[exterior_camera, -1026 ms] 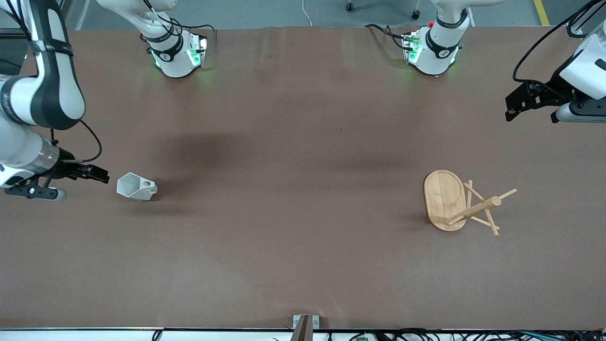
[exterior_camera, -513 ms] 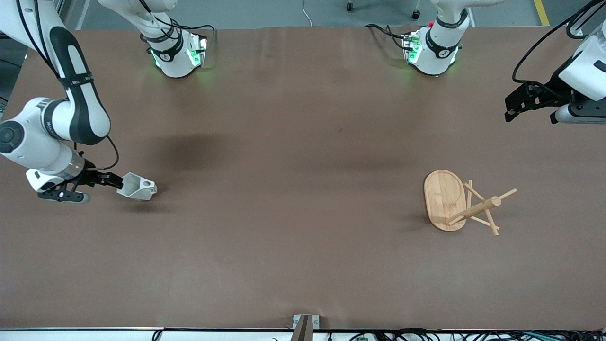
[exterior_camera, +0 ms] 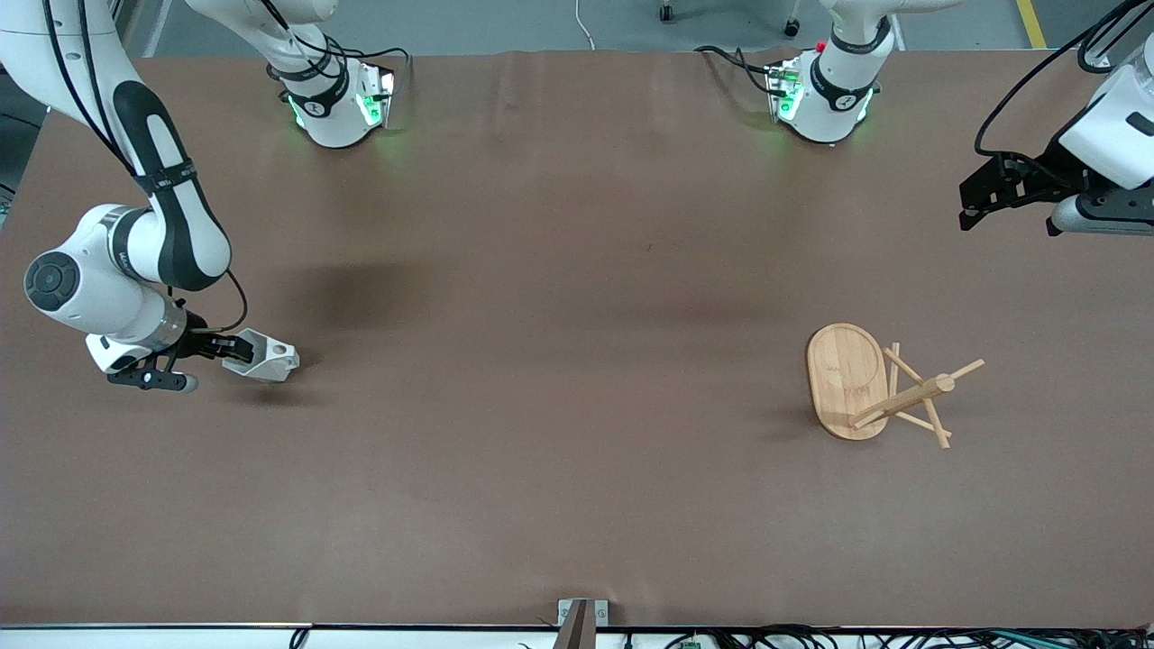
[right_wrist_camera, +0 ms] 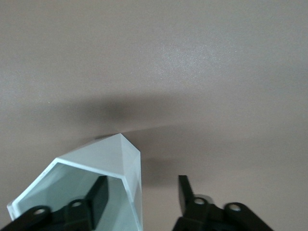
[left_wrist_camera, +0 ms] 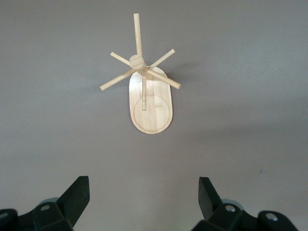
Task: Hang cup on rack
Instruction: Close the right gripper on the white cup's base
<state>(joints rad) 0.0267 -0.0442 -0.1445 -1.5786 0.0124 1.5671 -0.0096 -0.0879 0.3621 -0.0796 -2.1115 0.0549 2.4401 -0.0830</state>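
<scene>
The white faceted cup [exterior_camera: 268,359] lies on its side on the table toward the right arm's end, its handle tab with the hole pointing away from the gripper. My right gripper [exterior_camera: 236,347] is open at the cup's mouth. In the right wrist view [right_wrist_camera: 142,185] one finger is inside the cup [right_wrist_camera: 120,154] and the other outside its wall. The bamboo rack [exterior_camera: 847,379] stands toward the left arm's end. My left gripper [exterior_camera: 1005,216] is open and empty, up in the air; its wrist view [left_wrist_camera: 144,192] shows the rack [left_wrist_camera: 149,103] ahead.
The brown table [exterior_camera: 577,270] holds nothing else. The two arm bases [exterior_camera: 338,99] [exterior_camera: 825,95] stand along the edge farthest from the front camera. A small metal bracket [exterior_camera: 581,613] sits at the edge nearest the front camera.
My right arm has swung in toward the cup, and its open gripper has gone from short of the cup to astride the cup's rim. My left gripper has barely shifted.
</scene>
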